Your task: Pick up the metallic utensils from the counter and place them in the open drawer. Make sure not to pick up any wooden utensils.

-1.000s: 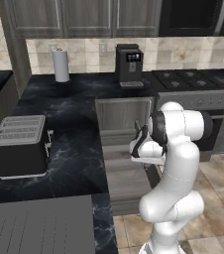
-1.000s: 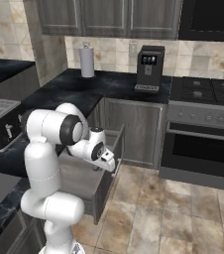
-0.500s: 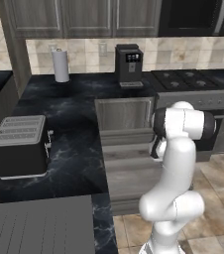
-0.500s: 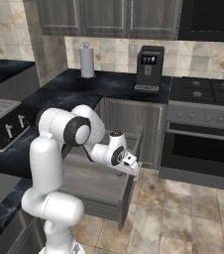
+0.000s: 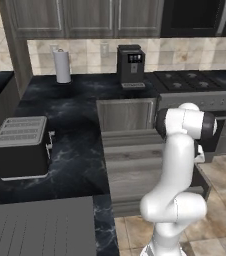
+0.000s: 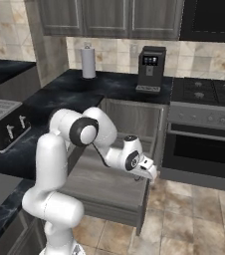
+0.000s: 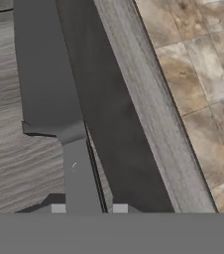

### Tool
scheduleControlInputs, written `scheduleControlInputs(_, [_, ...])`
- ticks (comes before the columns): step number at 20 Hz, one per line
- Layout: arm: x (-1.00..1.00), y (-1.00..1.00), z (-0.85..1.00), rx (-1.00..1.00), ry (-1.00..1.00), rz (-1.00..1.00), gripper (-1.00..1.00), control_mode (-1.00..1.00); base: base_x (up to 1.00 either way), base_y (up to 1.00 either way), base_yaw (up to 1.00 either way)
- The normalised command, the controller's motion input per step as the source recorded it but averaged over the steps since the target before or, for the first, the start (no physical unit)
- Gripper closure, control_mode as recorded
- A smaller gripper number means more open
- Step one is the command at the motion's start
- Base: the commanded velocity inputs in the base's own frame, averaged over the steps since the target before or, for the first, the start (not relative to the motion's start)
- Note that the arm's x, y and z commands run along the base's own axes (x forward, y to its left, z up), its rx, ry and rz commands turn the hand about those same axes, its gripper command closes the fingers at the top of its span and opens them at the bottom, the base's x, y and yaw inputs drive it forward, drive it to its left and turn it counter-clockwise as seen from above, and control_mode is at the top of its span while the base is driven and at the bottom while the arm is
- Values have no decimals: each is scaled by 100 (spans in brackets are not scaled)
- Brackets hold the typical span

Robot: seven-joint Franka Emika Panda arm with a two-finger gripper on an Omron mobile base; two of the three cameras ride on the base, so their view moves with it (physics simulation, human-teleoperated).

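The open drawer (image 5: 135, 170) (image 6: 104, 174) juts out to the right from under the black marbled counter (image 5: 75, 125) (image 6: 69, 94), its flat grey inside bare. My gripper (image 6: 151, 173) sits at the drawer's outer right edge, just inside it. In the hand view the gripper (image 7: 89, 208) has its two tips a narrow way apart, closed against the handle of a flat grey metallic utensil. Beside it runs the drawer's wood-grain rim (image 7: 153, 114). The wooden utensils are out of view.
A dark toaster (image 5: 22, 145) (image 6: 0, 122) stands on the left counter. A paper towel roll (image 5: 62, 66) (image 6: 88, 62) and a coffee machine (image 5: 131, 65) (image 6: 151, 69) stand at the back. The oven (image 6: 204, 149) is to the right, with tiled floor (image 6: 184, 219) before it.
My gripper has swung to the right, away from the left counter. The drawer has slid further out along with it.
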Motion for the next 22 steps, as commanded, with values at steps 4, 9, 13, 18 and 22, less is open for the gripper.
scheduleControlInputs(4, [0,-9,-28,0,-7,3,100,-100,0,0,0])
scheduleControlInputs(9, [-3,22,-7,0,-12,3,100,-100,0,0,0])
scheduleControlInputs(13, [-9,28,15,0,-6,2,100,-100,0,0,0])
scheduleControlInputs(18, [-28,11,54,0,-2,2,100,-100,0,0,0])
scheduleControlInputs(22, [-10,0,80,0,0,2,100,-100,0,0,0])
